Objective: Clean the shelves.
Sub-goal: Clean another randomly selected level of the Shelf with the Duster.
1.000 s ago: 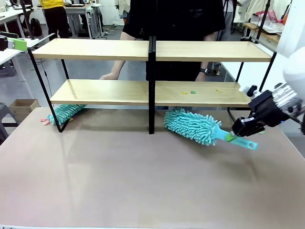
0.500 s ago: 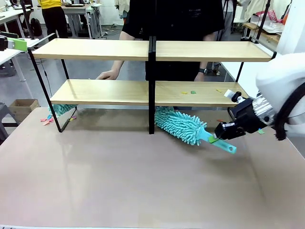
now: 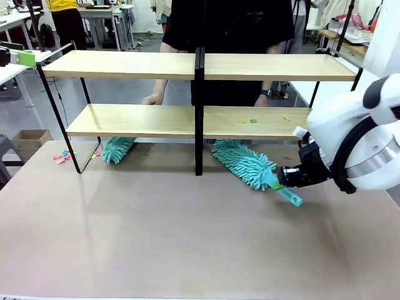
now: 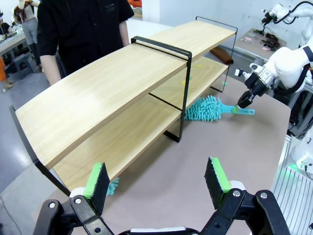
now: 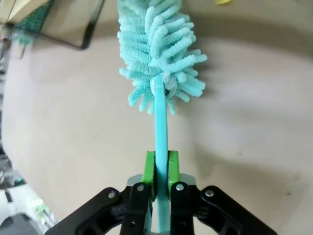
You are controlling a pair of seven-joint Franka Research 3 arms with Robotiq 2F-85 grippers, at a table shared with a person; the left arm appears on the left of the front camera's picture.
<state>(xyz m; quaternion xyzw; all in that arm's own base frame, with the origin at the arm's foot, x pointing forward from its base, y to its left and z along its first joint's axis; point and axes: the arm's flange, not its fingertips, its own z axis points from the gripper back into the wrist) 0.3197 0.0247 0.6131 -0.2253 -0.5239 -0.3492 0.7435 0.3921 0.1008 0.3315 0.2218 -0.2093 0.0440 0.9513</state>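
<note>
While a teal duster (image 3: 245,164) is clamped in the right tool (image 3: 282,182), the shelves (image 3: 156,65) are seen just beyond; the left tool (image 4: 156,177) is spread wide

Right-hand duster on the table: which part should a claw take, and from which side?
The bare handle, from its free end on the robot's right. It is a thin flat strip sticking out of the fluffy head, which points toward the shelves; a claw closes across it easily. The right claw is shut on it there.
</note>
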